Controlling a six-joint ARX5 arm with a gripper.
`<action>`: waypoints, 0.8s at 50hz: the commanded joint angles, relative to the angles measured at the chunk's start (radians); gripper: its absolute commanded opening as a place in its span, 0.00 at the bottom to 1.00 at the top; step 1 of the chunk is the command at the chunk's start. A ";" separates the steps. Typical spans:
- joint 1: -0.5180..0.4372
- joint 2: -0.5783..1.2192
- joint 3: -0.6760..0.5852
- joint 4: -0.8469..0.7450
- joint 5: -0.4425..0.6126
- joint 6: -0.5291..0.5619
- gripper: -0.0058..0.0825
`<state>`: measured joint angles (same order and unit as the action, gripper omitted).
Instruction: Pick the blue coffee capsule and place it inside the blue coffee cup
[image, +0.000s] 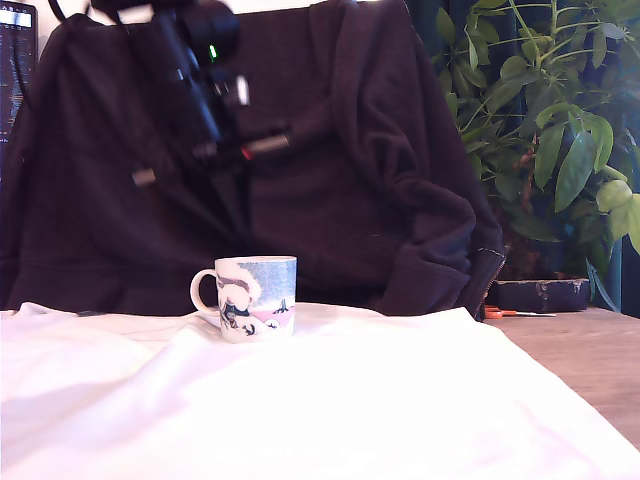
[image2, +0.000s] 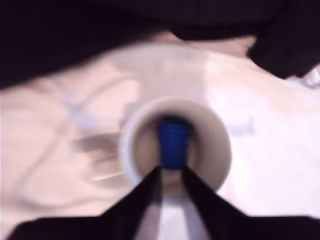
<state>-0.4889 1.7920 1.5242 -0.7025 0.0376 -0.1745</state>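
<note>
Wooden bench (image: 590, 360), bare only at 3 o'clock in the exterior view. A rumpled white cloth (image: 300, 410) covers the rest. The mug (image: 250, 298) stands upright on the cloth, 12 o'clock of its centre, with its handle toward 9 o'clock. Orange-handled scissors (image: 497, 313) lie on the bare wood at 3 o'clock of the mug.

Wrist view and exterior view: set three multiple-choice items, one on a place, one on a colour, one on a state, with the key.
1. The mug stands on: A a white cloth; B a plate; C a shelf.
2. The capsule is: A red; B deep blue; C green.
3. The gripper is: A open, empty; B nearly shut, empty; C out of view.
Key: 1 A, the exterior view shows cloth under it. 2 B, plainly blue in the wrist view. 3 B, its fingers are close together and the capsule lies inside the mug.
</note>
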 joint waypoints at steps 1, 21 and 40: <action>0.012 -0.076 0.020 -0.013 -0.021 0.029 0.04; 0.164 -0.211 0.020 -0.038 -0.047 0.126 0.04; 0.298 -0.337 -0.103 0.168 0.068 0.214 0.04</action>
<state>-0.1982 1.4948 1.4780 -0.5652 0.0872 0.0254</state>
